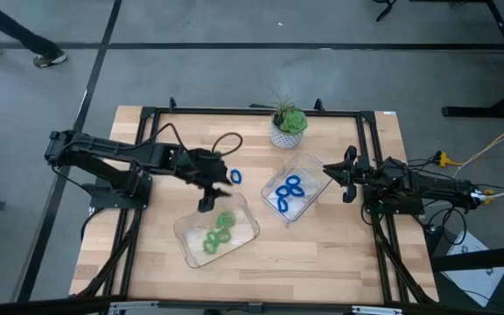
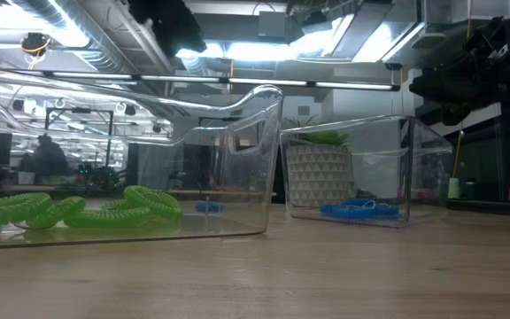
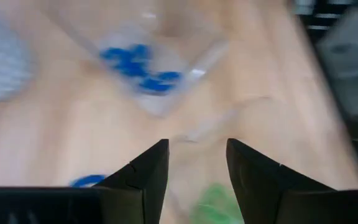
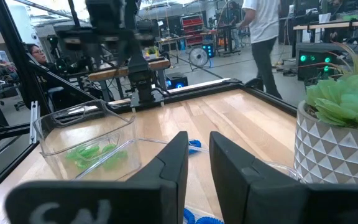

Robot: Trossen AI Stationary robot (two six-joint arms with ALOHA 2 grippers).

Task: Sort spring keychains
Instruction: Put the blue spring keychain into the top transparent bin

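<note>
Several green spring keychains [image 1: 219,232] [image 2: 78,213] lie in the clear tray [image 1: 186,238] at the near left. Blue ones [image 1: 289,191] [image 2: 357,210] lie in the clear tray [image 1: 311,166] to its right. One loose blue keychain [image 1: 235,176] [image 3: 89,181] rests on the bare table between the trays. My left gripper [image 1: 208,194] [image 3: 197,155] hovers open over the far end of the green tray, holding nothing. My right gripper [image 1: 339,175] [image 4: 198,149] waits at the blue tray's right side, with a narrow gap between its fingers.
A potted plant [image 1: 288,125] [image 4: 340,124] in a white patterned pot stands at the far middle, behind the blue tray. A black cable [image 1: 221,144] loops in the air above my left gripper. Bare wood lies along the near edge. People show in the room beyond.
</note>
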